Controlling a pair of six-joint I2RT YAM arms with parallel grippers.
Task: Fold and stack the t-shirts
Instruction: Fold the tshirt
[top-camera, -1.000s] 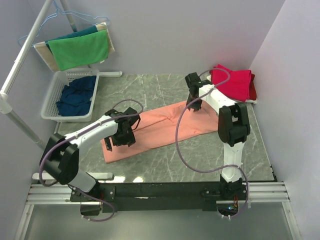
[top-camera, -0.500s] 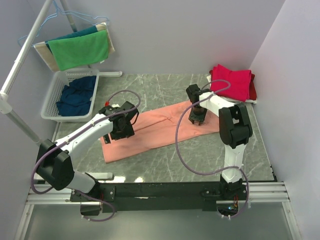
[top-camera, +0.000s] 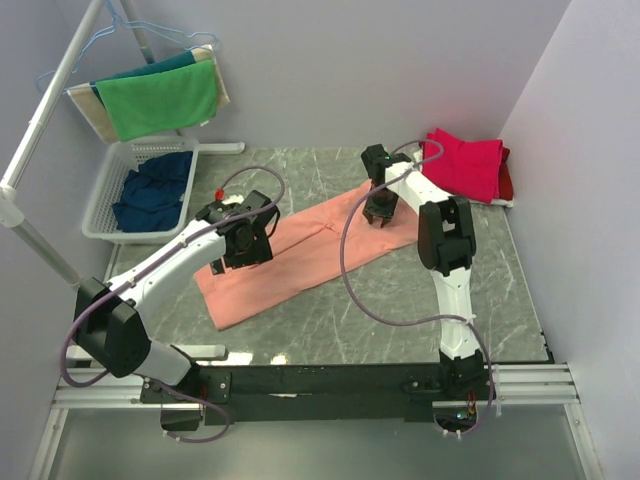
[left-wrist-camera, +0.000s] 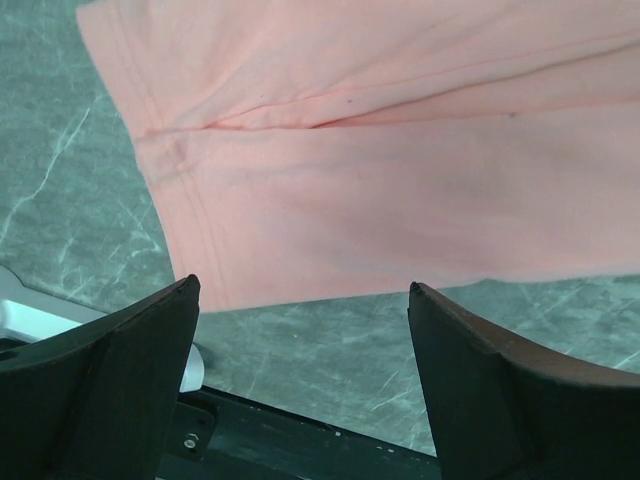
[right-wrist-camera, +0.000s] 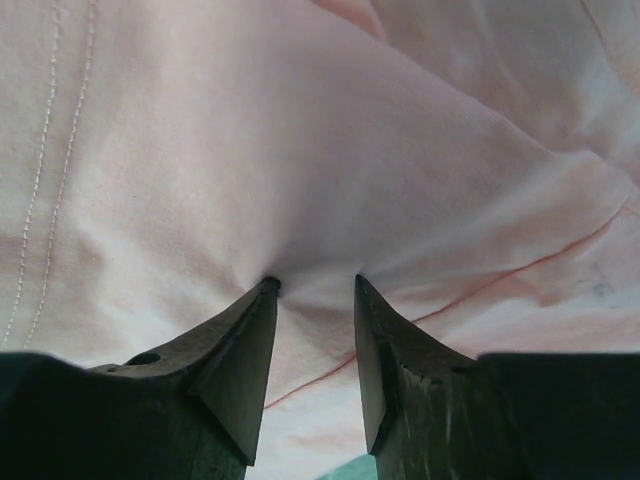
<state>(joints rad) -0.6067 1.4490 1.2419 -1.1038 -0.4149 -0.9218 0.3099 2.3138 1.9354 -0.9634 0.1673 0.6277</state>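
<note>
The salmon-orange t-shirt (top-camera: 300, 258) lies folded into a long strip slanting across the table's middle. My left gripper (top-camera: 244, 244) hovers over its left half, jaws wide open and empty; in the left wrist view (left-wrist-camera: 302, 288) the shirt's (left-wrist-camera: 380, 180) hemmed end lies just beyond the fingertips. My right gripper (top-camera: 378, 210) is down on the strip's far right end. In the right wrist view (right-wrist-camera: 315, 283) its jaws stand apart, both tips pressed into the puckered cloth (right-wrist-camera: 250, 150). A folded crimson-pink t-shirt (top-camera: 464, 165) sits on a red one (top-camera: 506, 182) at the back right.
A white basket (top-camera: 104, 216) at the back left holds dark navy cloth (top-camera: 152, 190). Green, teal and beige cloths (top-camera: 160, 100) hang on a rack above it, and the rack's pole (top-camera: 40, 110) slants along the left. Walls close in at the back and right.
The right gripper came down at the far end, and its jaws widened. The left gripper moved away from me along the shirt. The strip has shifted left and turned slightly.
</note>
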